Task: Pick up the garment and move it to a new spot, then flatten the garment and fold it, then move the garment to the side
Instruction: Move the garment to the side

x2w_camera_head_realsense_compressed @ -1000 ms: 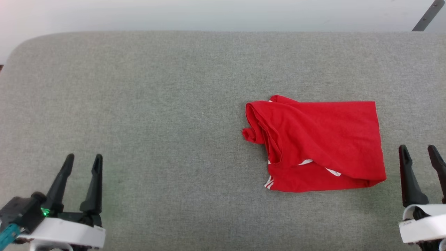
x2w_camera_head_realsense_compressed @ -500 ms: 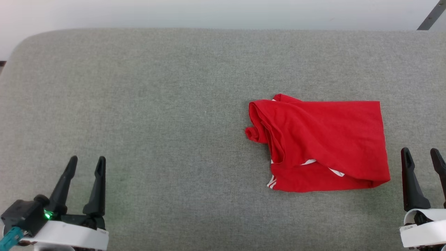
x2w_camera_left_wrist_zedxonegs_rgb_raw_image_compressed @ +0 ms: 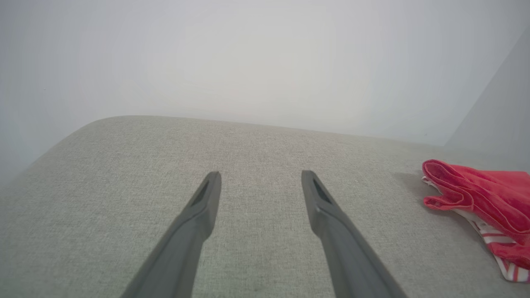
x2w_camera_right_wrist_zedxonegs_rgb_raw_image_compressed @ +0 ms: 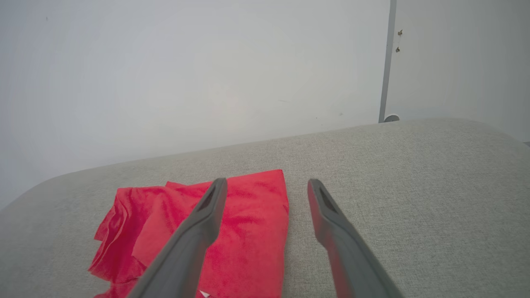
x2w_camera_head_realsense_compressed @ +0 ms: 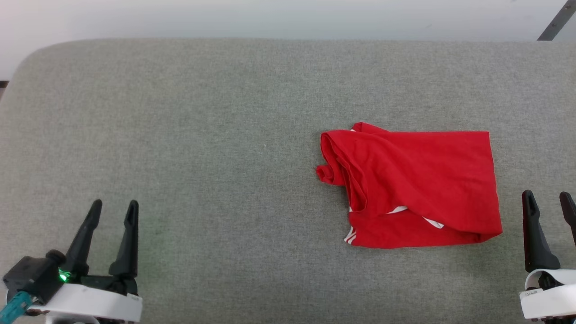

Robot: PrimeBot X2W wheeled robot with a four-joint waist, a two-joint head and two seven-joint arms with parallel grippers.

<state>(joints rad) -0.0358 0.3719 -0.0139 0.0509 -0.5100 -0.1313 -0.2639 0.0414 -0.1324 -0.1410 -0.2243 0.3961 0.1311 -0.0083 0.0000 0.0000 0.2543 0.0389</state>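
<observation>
Folded red jersey T-shirt (x2w_camera_head_realsense_compressed: 418,184) sits right of centre on grey fabric counter, seemingly not yet set aside. Left claw (x2w_camera_head_realsense_compressed: 114,203), right claw (x2w_camera_head_realsense_compressed: 546,194): wide open, empty.

The left gripper (x2w_camera_head_realsense_compressed: 114,204) is held low with fingers spread apart; the right gripper (x2w_camera_head_realsense_compressed: 546,195) is held likewise, both pointed forward.

I see garment (x2w_camera_head_realsense_compressed: 418,180) roughly folded, right of ctr on grey padded surface (x2w_camera_head_realsense_compressed: 202,135). L gripper (x2w_camera_head_realsense_compressed: 114,203) btm left, R gripper (x2w_camera_head_realsense_compressed: 546,194) btm right, both w/ fingers spread, neither touching cloth.
</observation>
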